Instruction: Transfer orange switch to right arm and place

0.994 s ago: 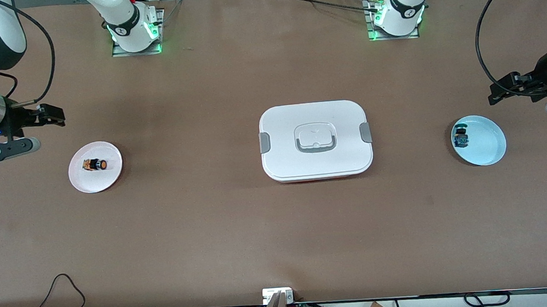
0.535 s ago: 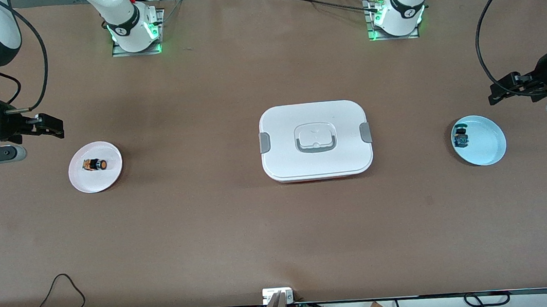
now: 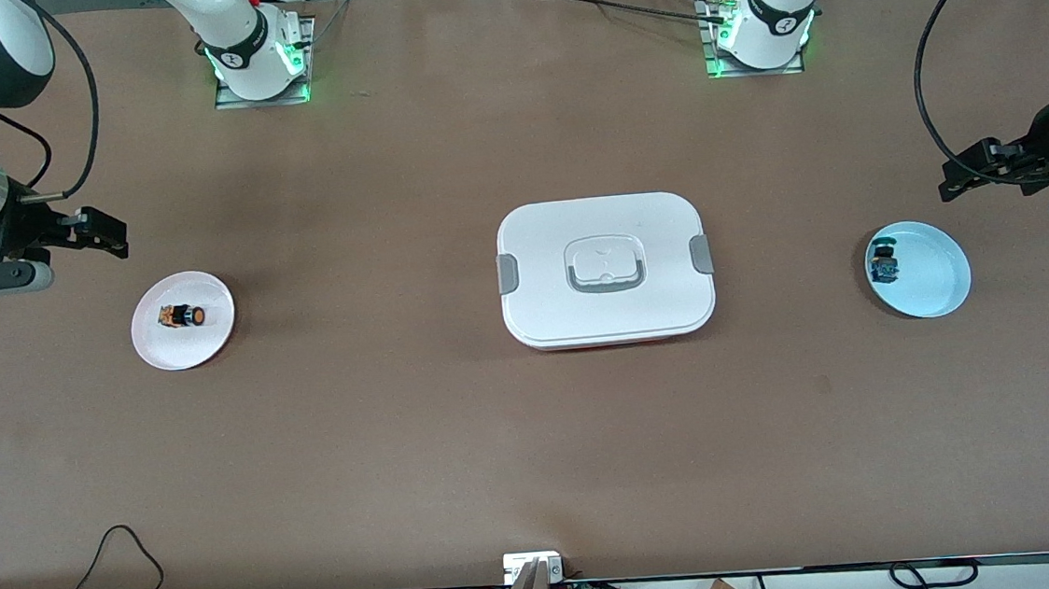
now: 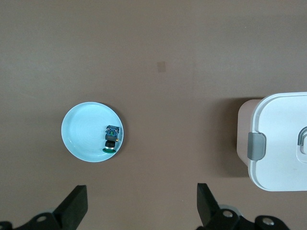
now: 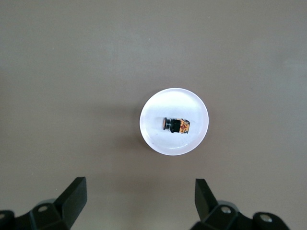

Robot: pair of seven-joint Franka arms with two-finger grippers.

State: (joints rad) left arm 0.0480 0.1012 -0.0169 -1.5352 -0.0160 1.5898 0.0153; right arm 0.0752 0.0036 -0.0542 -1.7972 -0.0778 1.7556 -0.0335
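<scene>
Right claw (image 3: 112,233) turned a bit, still sits in about the same place in front view. Fingers wide apart.

closed white box (image 3: 605,269) mid-table between two plates, bare table around
</scene>
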